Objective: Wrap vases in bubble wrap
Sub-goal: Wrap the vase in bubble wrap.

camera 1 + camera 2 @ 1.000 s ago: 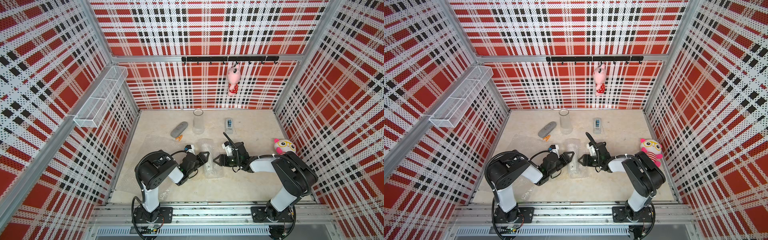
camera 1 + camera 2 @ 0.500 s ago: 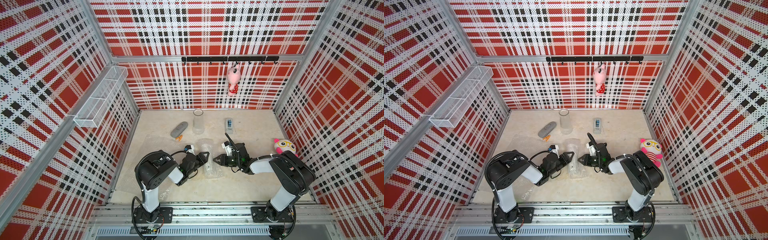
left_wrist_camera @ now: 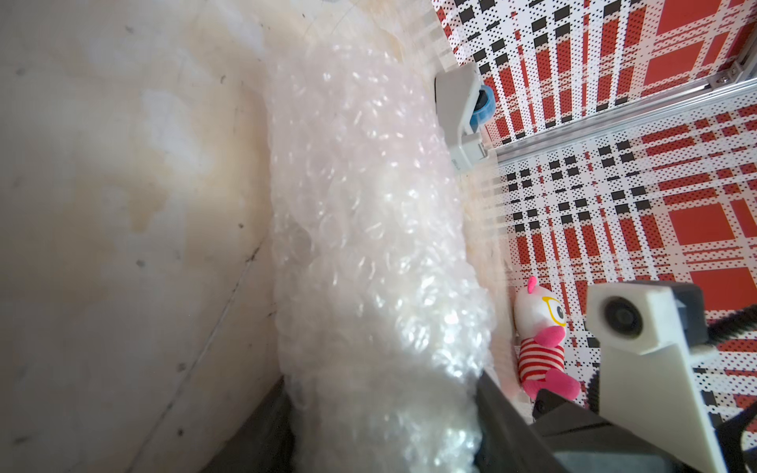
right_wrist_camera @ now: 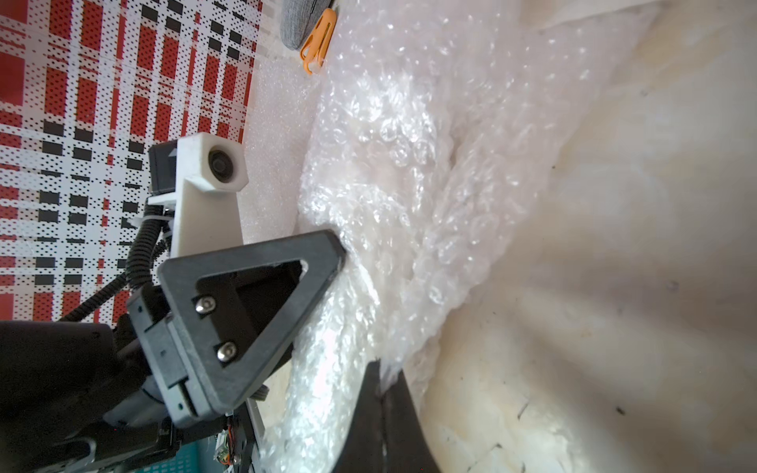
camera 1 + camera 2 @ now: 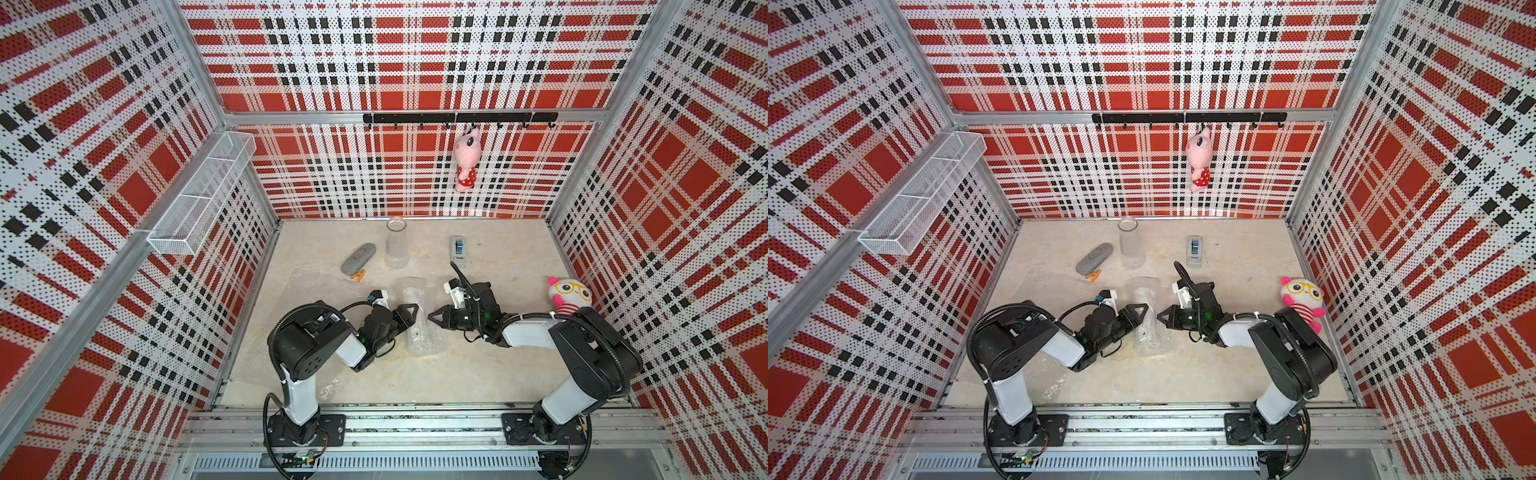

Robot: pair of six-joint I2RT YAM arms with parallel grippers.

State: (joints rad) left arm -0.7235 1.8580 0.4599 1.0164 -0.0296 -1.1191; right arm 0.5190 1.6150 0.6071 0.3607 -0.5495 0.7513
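Observation:
A clear glass vase stands upright near the back of the table. A rolled bundle of bubble wrap lies mid-table between my two arms; its contents are hidden. My left gripper is shut across the bundle, one finger on each side. My right gripper is shut, pinching a loose edge of the bundle's wrap between its tips. A second bubble wrap sheet lies flat to the left.
A grey pebble-like case and an orange clip lie behind the left arm. A tape dispenser sits back right. A plush toy sits by the right wall; a pink one hangs on the back wall. A wire basket juts out on the left.
My right gripper has gone from open to shut, closing on the edge of the wrap beside the bundle. The left gripper has kept its hold on the bundle.

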